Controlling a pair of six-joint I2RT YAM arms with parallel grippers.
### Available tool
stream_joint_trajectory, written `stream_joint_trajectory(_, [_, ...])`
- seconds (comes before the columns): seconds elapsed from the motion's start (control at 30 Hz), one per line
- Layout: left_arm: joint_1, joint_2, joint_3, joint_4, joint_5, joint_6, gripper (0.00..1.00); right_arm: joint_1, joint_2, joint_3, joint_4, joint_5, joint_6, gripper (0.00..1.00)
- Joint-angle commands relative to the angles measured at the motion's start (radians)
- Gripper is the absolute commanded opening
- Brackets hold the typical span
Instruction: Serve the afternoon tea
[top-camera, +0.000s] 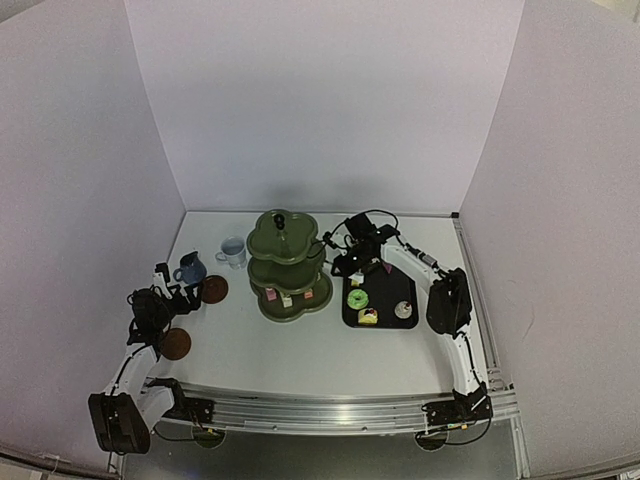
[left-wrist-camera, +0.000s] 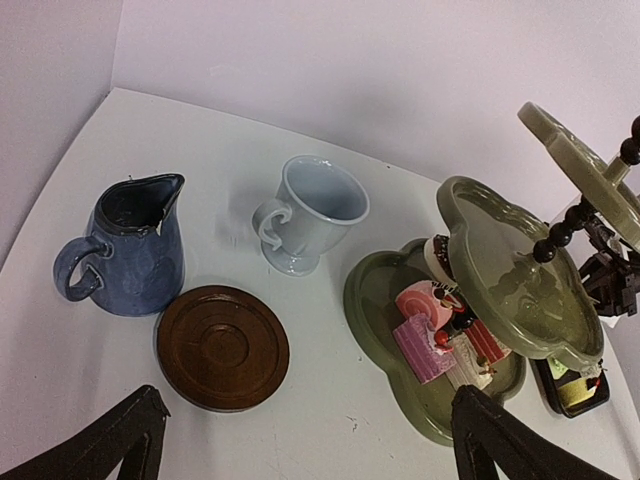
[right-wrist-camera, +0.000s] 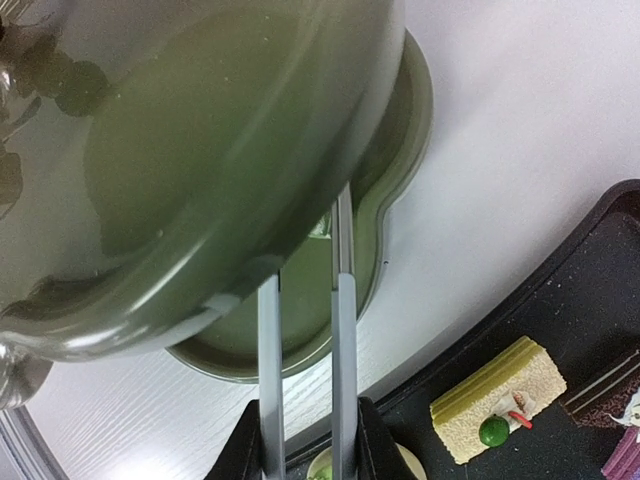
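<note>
White table (top-camera: 250, 350), stand (top-camera: 288, 265) upright (axis vertical)

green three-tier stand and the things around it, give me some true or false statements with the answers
1. The dark blue glazed mug stands on a round brown saucer. False: it stands on the white table beside the saucer.
2. Small colourful cakes lie on the bottom tier of the dark green scalloped three-tier stand. True.
3. The right jaws hold long metal tongs. True.
4. The black rectangular tray is empty. False: a green ring cake and others lie on it.
5. The left jaws grip the pale blue mug. False: they are open, with nothing between them.
</note>
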Motion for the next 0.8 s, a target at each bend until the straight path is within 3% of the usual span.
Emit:
stream_joint_trajectory(0.0, [0.005, -0.013, 0.003, 0.015, 0.008, 0.009, 1.00, 0.010, -0.029, 0.045, 0.028, -0.012, -0.007, 0.15])
stream_joint_trajectory(0.07, [0.005, -0.011, 0.004, 0.016, 0.008, 0.009, 1.00, 0.010, -0.023, 0.059, 0.027, -0.013, 0.001, 0.24])
stream_joint_trajectory(0.2, [0.005, -0.010, 0.001, 0.015, 0.013, 0.007, 1.00, 0.010, -0.012, 0.083, 0.025, -0.009, 0.016, 0.30])
stream_joint_trajectory(0.77, [0.005, -0.019, -0.008, 0.009, 0.013, 0.006, 1.00, 0.009, -0.013, 0.087, 0.024, 0.005, 0.019, 0.31])
